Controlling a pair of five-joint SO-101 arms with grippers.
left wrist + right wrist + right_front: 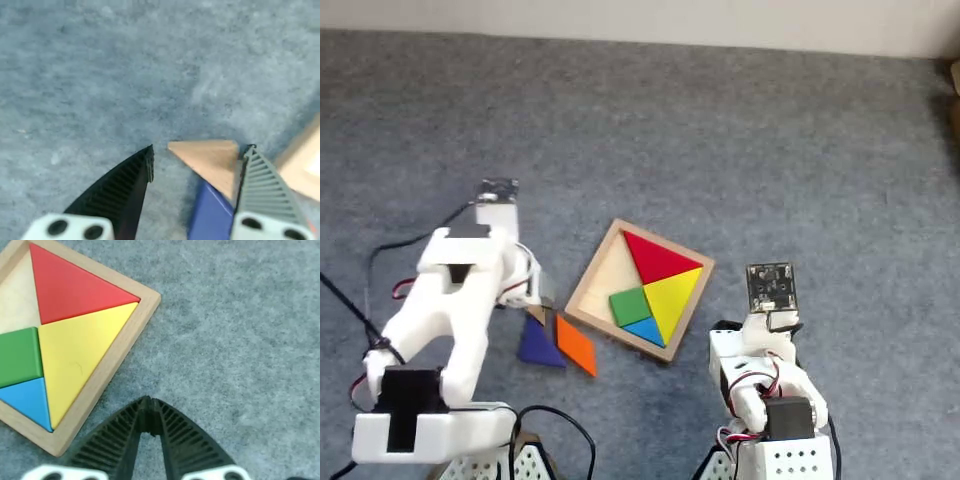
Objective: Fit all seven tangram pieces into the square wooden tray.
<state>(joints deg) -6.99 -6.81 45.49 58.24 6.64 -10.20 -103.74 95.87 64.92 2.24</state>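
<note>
Currently your left gripper [200,150] is spread over the grey surface [770,130], with a tan triangle [210,160] between its fingers, next to the grey one. A dark blue triangle [538,345] and an orange parallelogram [575,344] lie just outside the wooden tray [582,290]. Your right gripper [150,407] is pressed together near the tray, which holds the red triangle [655,258], yellow triangle [678,295], green square [628,305] and light blue triangle [642,328].

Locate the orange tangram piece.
In the high view, the orange piece lies just outside the lower-left edge of the tray, with the dark blue triangle beside it on its left.
</note>
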